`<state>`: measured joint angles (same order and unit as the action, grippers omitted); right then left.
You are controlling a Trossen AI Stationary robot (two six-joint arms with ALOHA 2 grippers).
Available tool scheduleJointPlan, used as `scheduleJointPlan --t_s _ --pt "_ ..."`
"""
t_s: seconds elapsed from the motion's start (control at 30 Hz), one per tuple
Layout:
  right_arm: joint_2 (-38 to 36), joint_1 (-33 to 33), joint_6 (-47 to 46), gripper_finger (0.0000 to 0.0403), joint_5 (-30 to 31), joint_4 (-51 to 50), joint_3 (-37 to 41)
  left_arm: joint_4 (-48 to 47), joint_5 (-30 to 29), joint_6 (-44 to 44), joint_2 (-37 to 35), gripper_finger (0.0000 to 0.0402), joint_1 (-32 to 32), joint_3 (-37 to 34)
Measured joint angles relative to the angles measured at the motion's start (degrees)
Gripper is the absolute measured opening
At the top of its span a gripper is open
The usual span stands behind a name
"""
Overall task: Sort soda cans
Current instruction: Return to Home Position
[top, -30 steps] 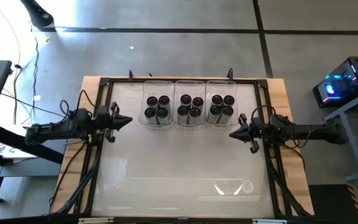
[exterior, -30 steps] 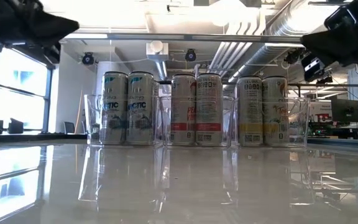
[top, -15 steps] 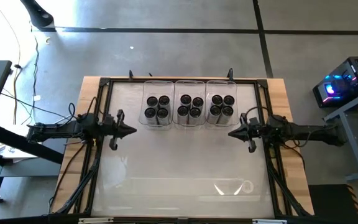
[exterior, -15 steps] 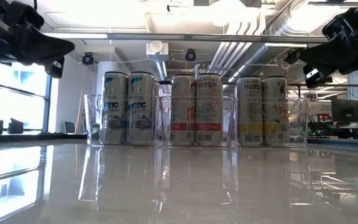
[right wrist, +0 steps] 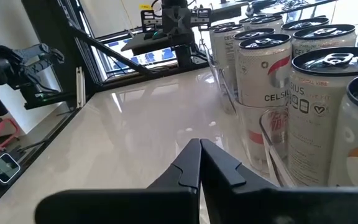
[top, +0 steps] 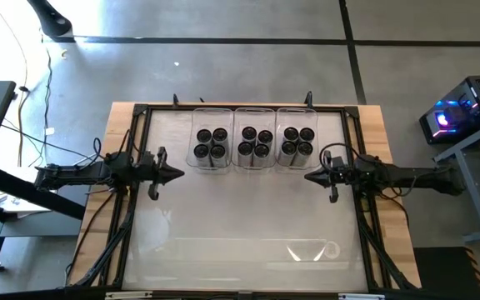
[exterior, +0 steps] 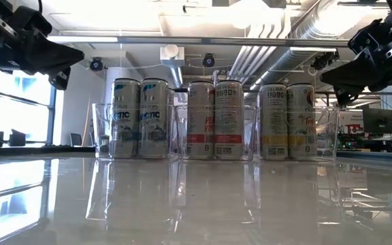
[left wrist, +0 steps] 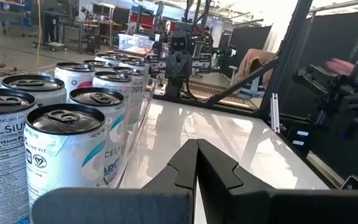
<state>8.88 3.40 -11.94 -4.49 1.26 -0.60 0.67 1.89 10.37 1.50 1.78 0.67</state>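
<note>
Soda cans stand upright in three clear bins along the table's far side: several in the left bin (top: 211, 144), several in the middle bin (top: 255, 144), several in the right bin (top: 297, 143). The low view shows them as tall printed cans (exterior: 214, 120). My left gripper (top: 180, 175) hovers shut and level at the table's left side, just nearer than the left bin. My right gripper (top: 308, 177) hovers shut at the right side, just nearer than the right bin. Both point toward the table's middle and hold nothing. Each wrist view shows shut fingertips (left wrist: 196, 149) (right wrist: 199, 147) beside the cans.
A black frame (top: 140, 112) runs around the white table top. The near half of the table (top: 240, 242) is bare and glossy. Cables hang off the left edge, and a lit computer (top: 461, 112) stands beyond the right edge.
My left gripper has swung toward the table's near edge and sunk a little, then kept still. My right gripper has tipped slightly downward and sunk a little. Both have stayed shut. The cans and bins have not moved.
</note>
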Motion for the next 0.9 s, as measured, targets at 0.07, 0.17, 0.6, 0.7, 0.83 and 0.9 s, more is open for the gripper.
scheduleJointPlan --t_s 0.07,0.17,0.6,0.7,0.83,0.9 --pt "0.00 0.00 0.00 0.0000 0.00 -0.06 -0.02 0.00 0.00 0.00 0.00 0.0001 0.00 0.00" --pt "-0.57 -1.00 0.01 0.0000 0.68 -0.20 -0.02 0.02 0.00 0.00 0.00 0.0001 0.00 0.00" --pt "-8.89 -4.96 0.01 0.0000 1.01 3.27 0.04 0.19 -1.13 -0.07 -1.31 0.0001 -0.61 0.07" --pt "-8.85 -5.31 0.02 0.0000 1.01 2.50 0.04 0.17 -1.14 -0.04 -1.33 0.0001 -0.57 0.07" --pt "-8.61 -5.33 0.00 0.0000 0.98 1.22 0.07 0.02 -1.12 -0.04 -1.33 0.0001 -0.57 0.07" --pt "-8.57 -5.33 0.02 0.0000 0.98 0.44 0.07 0.01 -1.12 -0.04 -1.31 0.0001 -0.57 0.07"
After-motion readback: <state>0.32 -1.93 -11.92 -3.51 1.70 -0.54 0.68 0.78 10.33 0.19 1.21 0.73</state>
